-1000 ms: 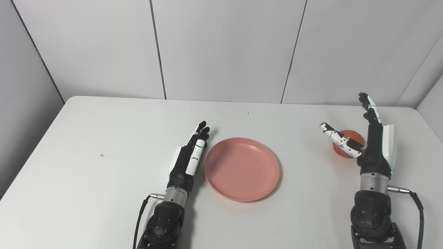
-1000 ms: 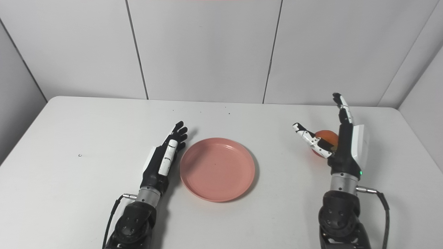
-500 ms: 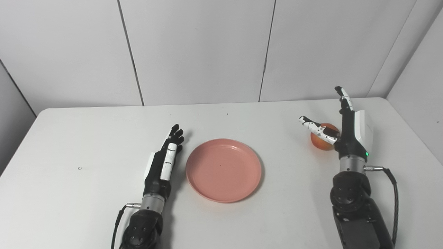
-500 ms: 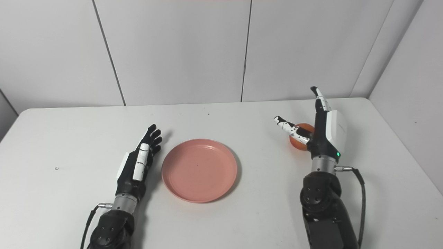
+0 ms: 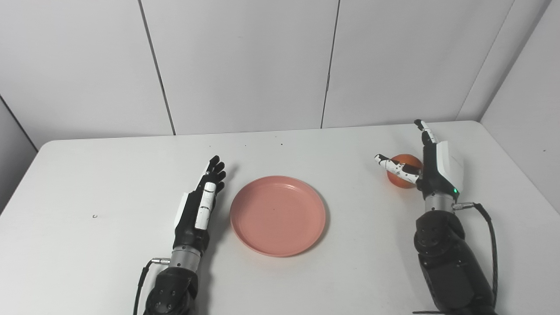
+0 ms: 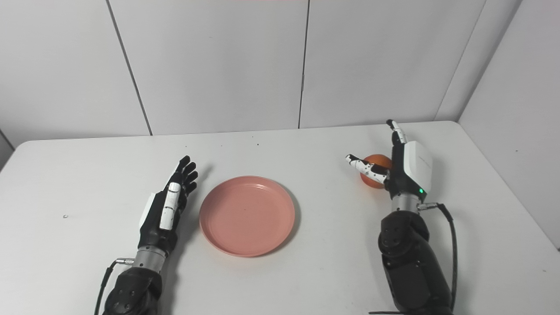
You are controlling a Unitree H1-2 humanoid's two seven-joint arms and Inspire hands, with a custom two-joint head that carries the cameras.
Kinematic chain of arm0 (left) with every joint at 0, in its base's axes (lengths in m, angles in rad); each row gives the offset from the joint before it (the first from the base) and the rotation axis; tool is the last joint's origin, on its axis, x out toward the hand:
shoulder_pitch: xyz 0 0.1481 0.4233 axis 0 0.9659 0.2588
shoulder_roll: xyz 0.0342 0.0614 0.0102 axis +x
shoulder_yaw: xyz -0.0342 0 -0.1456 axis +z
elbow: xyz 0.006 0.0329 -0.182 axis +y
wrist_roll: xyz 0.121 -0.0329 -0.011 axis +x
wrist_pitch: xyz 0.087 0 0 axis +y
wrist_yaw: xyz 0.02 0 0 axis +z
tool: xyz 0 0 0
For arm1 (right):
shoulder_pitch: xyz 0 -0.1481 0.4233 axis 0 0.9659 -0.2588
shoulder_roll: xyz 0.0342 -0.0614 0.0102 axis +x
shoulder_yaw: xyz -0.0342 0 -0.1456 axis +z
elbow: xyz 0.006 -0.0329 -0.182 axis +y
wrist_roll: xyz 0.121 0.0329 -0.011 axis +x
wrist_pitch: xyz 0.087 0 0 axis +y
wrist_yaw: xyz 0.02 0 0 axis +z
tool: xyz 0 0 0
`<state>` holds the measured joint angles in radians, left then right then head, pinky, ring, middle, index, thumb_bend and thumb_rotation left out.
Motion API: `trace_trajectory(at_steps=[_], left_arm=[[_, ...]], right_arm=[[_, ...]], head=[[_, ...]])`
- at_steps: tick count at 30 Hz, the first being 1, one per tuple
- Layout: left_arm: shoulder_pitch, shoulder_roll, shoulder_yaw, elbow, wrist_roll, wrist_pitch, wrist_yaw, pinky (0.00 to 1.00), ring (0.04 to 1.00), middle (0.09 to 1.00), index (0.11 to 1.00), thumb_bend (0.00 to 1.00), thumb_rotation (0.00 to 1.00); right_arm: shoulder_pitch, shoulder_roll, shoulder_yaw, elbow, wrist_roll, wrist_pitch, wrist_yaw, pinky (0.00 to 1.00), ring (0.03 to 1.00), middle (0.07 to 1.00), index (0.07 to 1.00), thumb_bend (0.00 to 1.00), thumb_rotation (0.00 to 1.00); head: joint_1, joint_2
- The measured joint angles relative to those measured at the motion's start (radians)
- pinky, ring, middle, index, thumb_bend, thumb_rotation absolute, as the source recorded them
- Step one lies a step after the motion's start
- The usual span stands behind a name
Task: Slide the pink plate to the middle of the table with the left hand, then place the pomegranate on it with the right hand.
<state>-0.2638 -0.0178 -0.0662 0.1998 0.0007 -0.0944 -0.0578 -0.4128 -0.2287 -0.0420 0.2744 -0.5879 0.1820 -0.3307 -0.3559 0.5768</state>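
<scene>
right hand open beside the pomegranate

right hand stands fingers-up and spread, holding nothing, thumb reaching across the front of the pomegranate, palm just beside it. left hand is held edge-down and open just left of the pink plate, which sits about mid-bench. the pomegranate rests further back, well right of the plate. the grasp looks next: wrap round the fruit's widest part before lifting, since a round fruit may roll away.
</scene>
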Motion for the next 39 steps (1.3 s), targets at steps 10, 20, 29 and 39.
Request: trace_trajectory(at_steps=[10, 20, 29, 39], left_arm=[[0.001, 0.001, 0.002, -0.003, 0.0, 0.003, -0.004, 0.96, 0.957, 0.963, 0.957, 0.56, 1.0], [0.004, 0.001, 0.002, -0.009, 0.0, 0.015, -0.004, 0.96, 0.955, 0.962, 0.957, 0.56, 1.0], [0.006, -0.001, 0.003, -0.012, 0.0, 0.023, -0.003, 0.95, 0.951, 0.958, 0.953, 0.54, 1.0], [0.006, -0.002, 0.004, -0.013, 0.001, 0.028, -0.001, 0.95, 0.948, 0.955, 0.95, 0.55, 1.0]], right_arm=[[-0.029, -0.011, 0.004, 0.09, 0.007, 0.012, 0.001, 0.7, 0.823, 0.858, 0.861, 0.91, 0.36], [-0.039, -0.027, 0.004, 0.14, 0.045, 0.012, 0.0, 0.61, 0.754, 0.857, 0.838, 0.88, 0.27], [-0.042, -0.035, -0.007, 0.133, 0.099, 0.011, -0.003, 0.39, 0.53, 0.73, 0.745, 0.78, 0.07], [-0.029, -0.023, 0.002, 0.146, 0.099, -0.01, -0.077, 0.29, 0.353, 0.461, 0.538, 0.51, 0.0]], head=[[0.017, 0.005], [0.021, 0.009], [0.026, 0.011], [0.031, 0.017]])
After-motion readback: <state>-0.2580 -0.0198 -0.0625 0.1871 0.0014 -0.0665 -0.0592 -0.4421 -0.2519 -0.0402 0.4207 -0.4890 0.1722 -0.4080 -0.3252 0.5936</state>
